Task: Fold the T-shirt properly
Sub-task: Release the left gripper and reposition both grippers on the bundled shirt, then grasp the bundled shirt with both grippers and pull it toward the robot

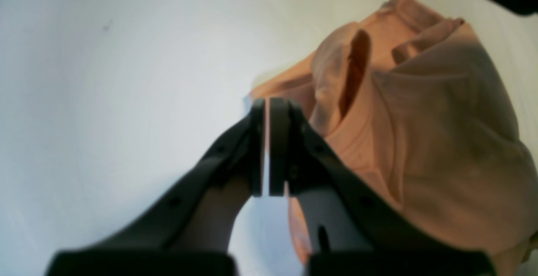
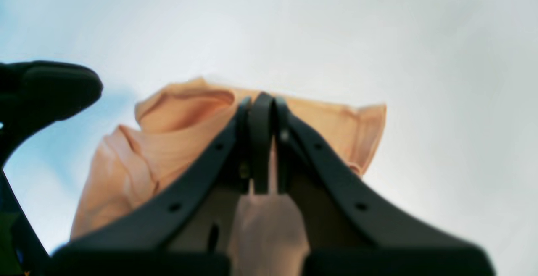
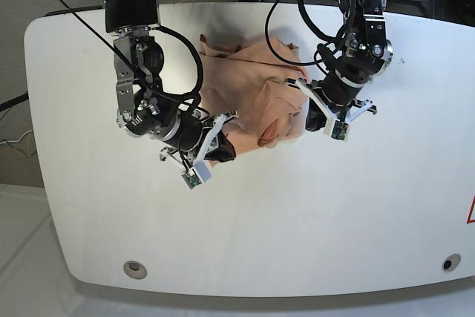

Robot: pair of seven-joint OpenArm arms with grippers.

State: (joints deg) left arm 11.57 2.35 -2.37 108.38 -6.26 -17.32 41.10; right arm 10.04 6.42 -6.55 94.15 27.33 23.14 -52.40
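Both arms are before the grasping step of the fold, each with its jaws drawn together and empty above the T-shirt (image 3: 256, 98), which lies bunched and rumpled on the white table (image 3: 297, 213) between the two tools. In the left wrist view the left gripper (image 1: 269, 148) has its fingers nearly meeting, and a thin sliver of peach cloth shows in the slit between them; the bulk of the garment heaps up ahead of it and off to one side, with a deep open fold just beyond the fingertips. In the right wrist view the right gripper (image 2: 262, 143) is likewise pinched narrow above the fabric, holding none, with cloth lying on the table below the fingers and the rest of the shirt spreading out ahead of the tips, a short sleeve-like corner standing off to one side. From the base view the two tools sit at opposite flanks of the crumpled pile, near each other, with the shirt's far part lying rumpled beyond them. Judging by this, the shirt is not yet spread, so the next move likely calls for both arms to open, go down and grasp the cloth, then lift and draw apart together, keeping the pinches firm and tension even, so the cloth opens flat instead of slipping out or twisting; how many layers each pinch will hold I cannot tell.
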